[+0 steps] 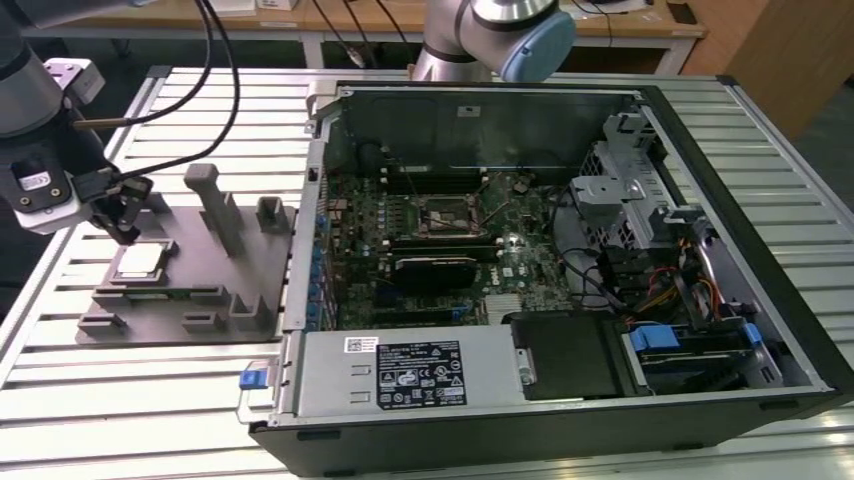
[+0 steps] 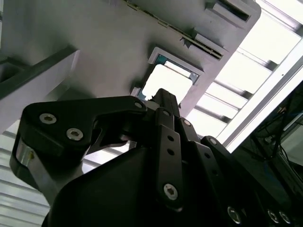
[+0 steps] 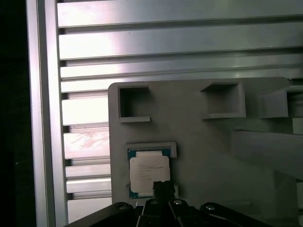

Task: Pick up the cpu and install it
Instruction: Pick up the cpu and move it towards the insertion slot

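Fingers (image 3: 163, 188): pressed together, nothing between them; the gripper (image 1: 127, 236) points down from the arm's (image 1: 30, 95) wrist.
Directly under the fingertips: the cpu (image 1: 139, 263), silvery top up, lying flat in its shallow square seat; in the first wrist view the tip overlaps the chip's (image 3: 147, 171) near edge, and whether it touches cannot be told.
Around the cpu: the grey fixture tray (image 1: 187, 295), with its empty square pockets (image 3: 134, 101) beyond the chip and upright posts (image 1: 214, 205) a little further off.
Under the tray: the slatted aluminium table (image 1: 134, 400).
Well away from the fingers, toward the exterior view's right: the open computer case (image 1: 747, 330), the motherboard (image 1: 527, 255) exposed and the cpu socket (image 1: 441, 215) at its centre.
Beyond the case: a second robot arm (image 1: 501, 35).
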`<state>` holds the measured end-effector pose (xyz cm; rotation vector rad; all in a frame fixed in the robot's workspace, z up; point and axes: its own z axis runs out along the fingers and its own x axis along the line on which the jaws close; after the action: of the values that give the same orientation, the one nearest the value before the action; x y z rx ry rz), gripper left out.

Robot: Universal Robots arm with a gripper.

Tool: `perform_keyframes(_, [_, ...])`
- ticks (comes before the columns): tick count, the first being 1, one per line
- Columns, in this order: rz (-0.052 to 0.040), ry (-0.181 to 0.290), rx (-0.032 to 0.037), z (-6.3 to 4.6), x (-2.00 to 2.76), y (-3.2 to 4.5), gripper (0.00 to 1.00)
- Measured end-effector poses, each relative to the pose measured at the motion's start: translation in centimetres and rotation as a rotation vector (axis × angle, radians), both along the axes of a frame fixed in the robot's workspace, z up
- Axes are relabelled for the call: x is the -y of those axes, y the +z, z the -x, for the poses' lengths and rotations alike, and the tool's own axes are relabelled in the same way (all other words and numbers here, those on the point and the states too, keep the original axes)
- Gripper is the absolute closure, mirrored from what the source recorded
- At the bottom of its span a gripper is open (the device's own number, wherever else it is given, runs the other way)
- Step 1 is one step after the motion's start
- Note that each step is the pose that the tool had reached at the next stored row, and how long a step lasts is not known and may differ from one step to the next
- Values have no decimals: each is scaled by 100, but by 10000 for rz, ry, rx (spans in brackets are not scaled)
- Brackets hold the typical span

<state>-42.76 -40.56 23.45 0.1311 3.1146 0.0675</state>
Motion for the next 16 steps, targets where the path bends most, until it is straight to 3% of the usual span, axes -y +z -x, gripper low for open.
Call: perform_keyframes(16, [-18,51,0,60,14,-247,89])
